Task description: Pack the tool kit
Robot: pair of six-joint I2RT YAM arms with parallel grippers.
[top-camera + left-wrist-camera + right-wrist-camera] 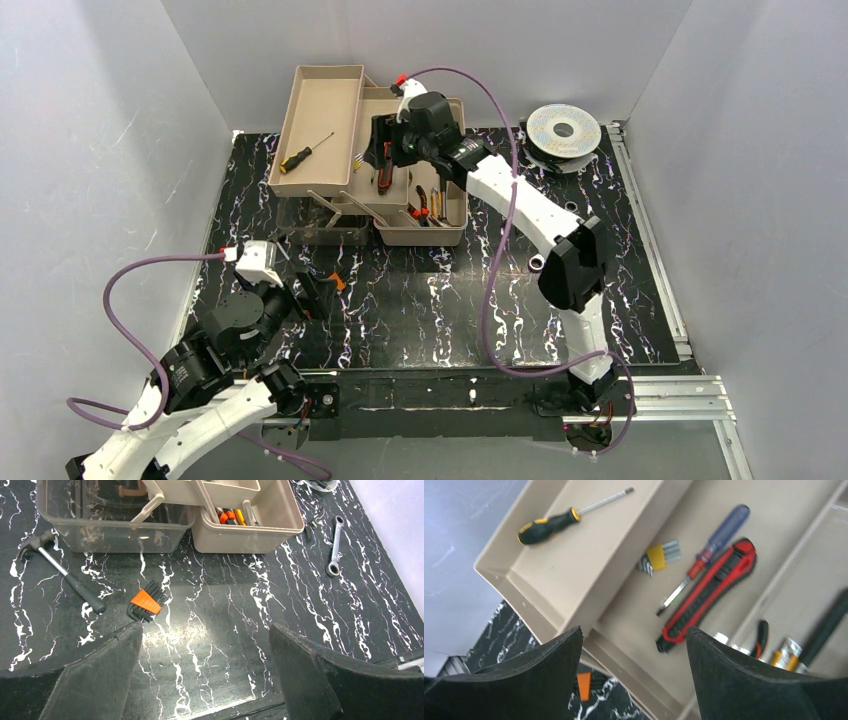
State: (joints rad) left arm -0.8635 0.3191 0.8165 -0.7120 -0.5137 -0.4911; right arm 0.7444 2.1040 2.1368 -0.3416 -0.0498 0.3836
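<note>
Top view looks down from high at 6 o'clock, the whole desk (400,330) in frame and the toolbox (420,235) up at 12. Left wrist view sits well above the desk, facing 12 toward the toolbox. Right wrist view hangs close above its trays (574,580), looking steeply down. All three share the toolbox.

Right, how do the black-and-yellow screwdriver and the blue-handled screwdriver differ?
The black-and-yellow screwdriver lies alone in the beige outer tray; the blue-handled screwdriver shares the neighbouring tray with a red utility knife. The first's tip points opposite the second's. Both lie flat.
</note>
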